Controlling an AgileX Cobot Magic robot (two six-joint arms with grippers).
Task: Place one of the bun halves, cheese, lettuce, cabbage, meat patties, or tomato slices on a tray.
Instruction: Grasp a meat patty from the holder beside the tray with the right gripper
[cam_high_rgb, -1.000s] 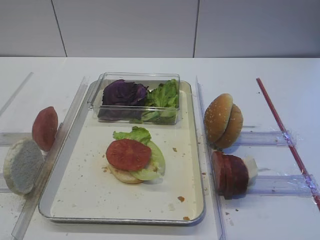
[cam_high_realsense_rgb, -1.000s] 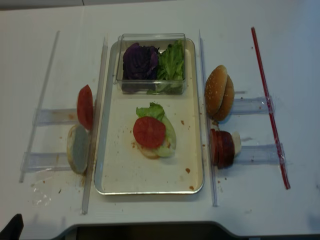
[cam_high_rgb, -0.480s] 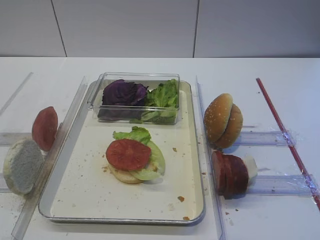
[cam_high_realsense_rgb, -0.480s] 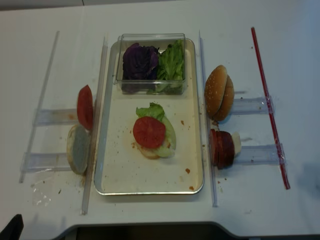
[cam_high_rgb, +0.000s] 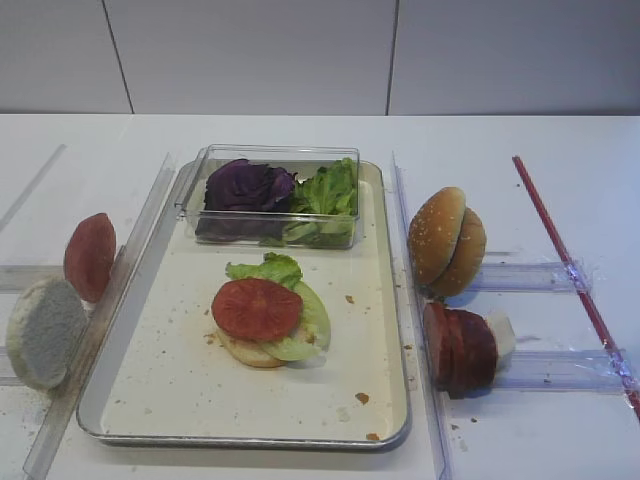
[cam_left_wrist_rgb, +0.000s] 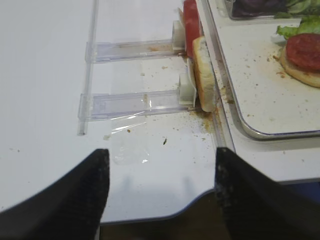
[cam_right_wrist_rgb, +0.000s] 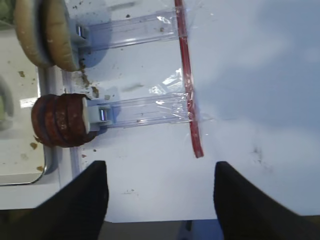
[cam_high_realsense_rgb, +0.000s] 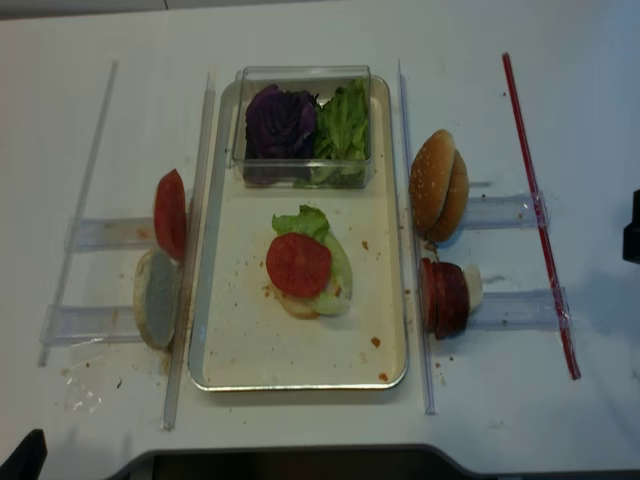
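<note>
The cream tray (cam_high_rgb: 150, 400) carries a stack: a pale bun half, lettuce (cam_high_rgb: 268, 268), and a tomato slice (cam_high_rgb: 256, 308) on top. Cabbage (cam_high_rgb: 245, 187) and more lettuce (cam_high_rgb: 328, 192) fill the clear box at the tray's far end. Sesame bun halves (cam_high_rgb: 446, 241) and meat patties (cam_high_rgb: 460, 348) stand on edge right of the tray. Left of it stand a tomato slice (cam_high_rgb: 90, 256) and a pale bun half (cam_high_rgb: 44, 332). My right gripper (cam_right_wrist_rgb: 160, 195) is open and empty over bare table, right of the patties (cam_right_wrist_rgb: 60, 120). My left gripper (cam_left_wrist_rgb: 160, 195) hangs open and empty at the table's front edge, left of the tray (cam_left_wrist_rgb: 260, 132).
Clear plastic rails (cam_high_rgb: 120, 290) run along both long sides of the tray, with short clear racks (cam_high_rgb: 540, 275) holding the upright food. A red strip (cam_high_rgb: 570, 270) lies diagonally at the far right. Crumbs dot the tray and table.
A dark part of the right arm has come into the overhead view at its right edge. The food has not moved.
</note>
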